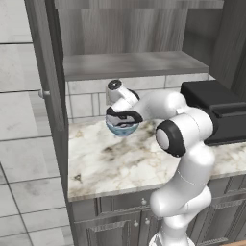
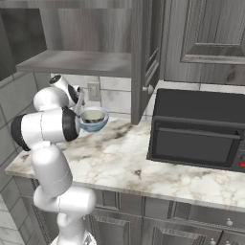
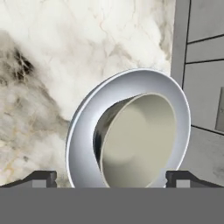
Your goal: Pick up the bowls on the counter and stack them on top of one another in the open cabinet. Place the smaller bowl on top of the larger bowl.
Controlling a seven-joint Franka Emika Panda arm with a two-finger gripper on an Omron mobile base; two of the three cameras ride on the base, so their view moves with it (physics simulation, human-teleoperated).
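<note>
Above the counter point(image 1: 110, 163), below the cabinet shelf point(image 1: 129, 65), the open gripper point(image 1: 122, 116) hovers over the large bowl point(image 2: 93, 124), small bowl point(image 3: 140, 142) nested inside; lift level, slowly, clearing the shelf edge.

- The claw point(image 1: 123, 116) hangs above the marble bench point(image 1: 110, 163), near its back edge, pointing down from a white arm that reaches in from the right.
- Directly under the claw sits the larger bowl point(image 1: 122, 128), its light blue outside showing; whether the fingers grip its rim cannot be told here.
- Above and behind the claw is the open cabinet point(image 1: 125, 48), with its flat grey shelf point(image 1: 129, 65).
- To the claw's right, well apart, a black oven point(image 1: 218, 113) stands on the bench.
- Below the claw, under the slab, run grey drawers point(image 1: 120, 206) with knobs.
</note>
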